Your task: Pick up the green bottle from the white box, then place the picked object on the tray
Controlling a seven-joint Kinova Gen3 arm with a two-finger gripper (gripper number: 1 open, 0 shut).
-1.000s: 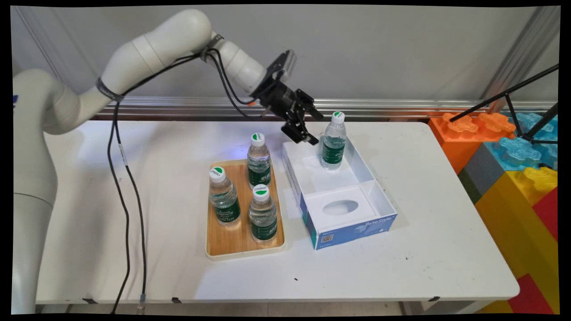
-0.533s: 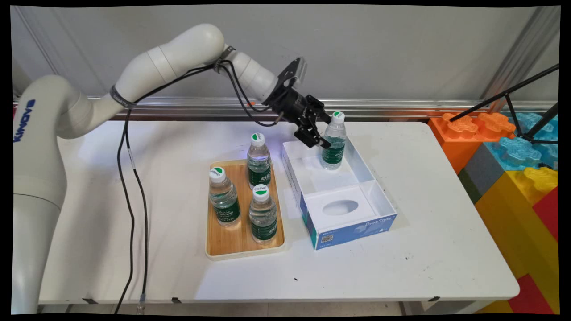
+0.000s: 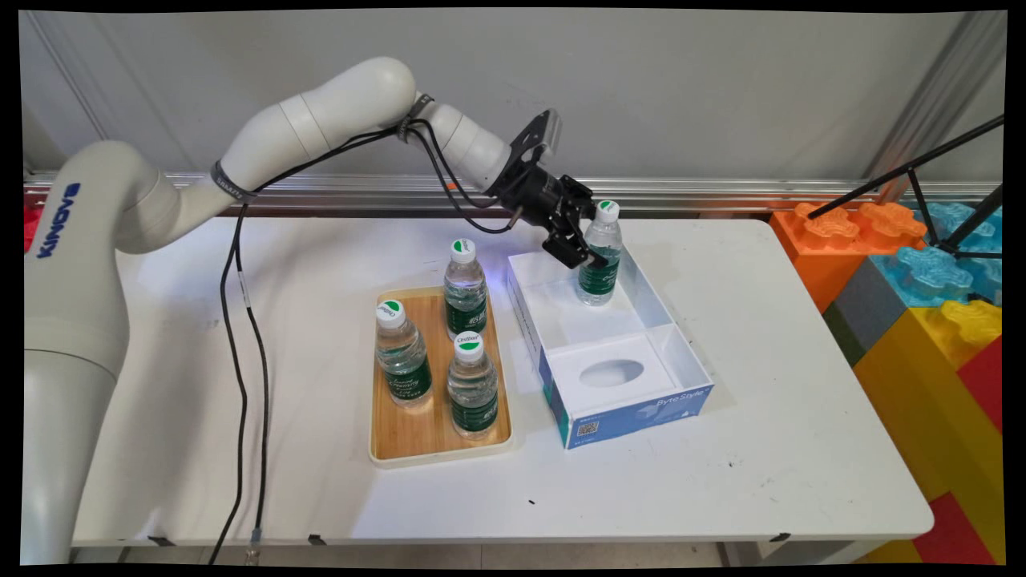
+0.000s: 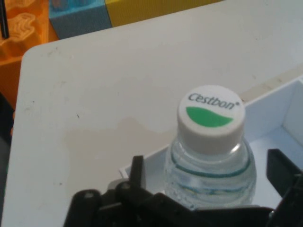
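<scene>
White table point(image 3: 761, 336) with tray point(image 3: 385, 450), box point(image 3: 625, 417)

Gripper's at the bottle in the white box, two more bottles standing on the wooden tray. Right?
Not quite: the wooden tray carries three upright bottles, not two, as the main view shows: one at the back, one front left and one front right. The rest holds: the gripper is at the bottle standing in the white box, its fingers either side of it in the hand view.
</scene>
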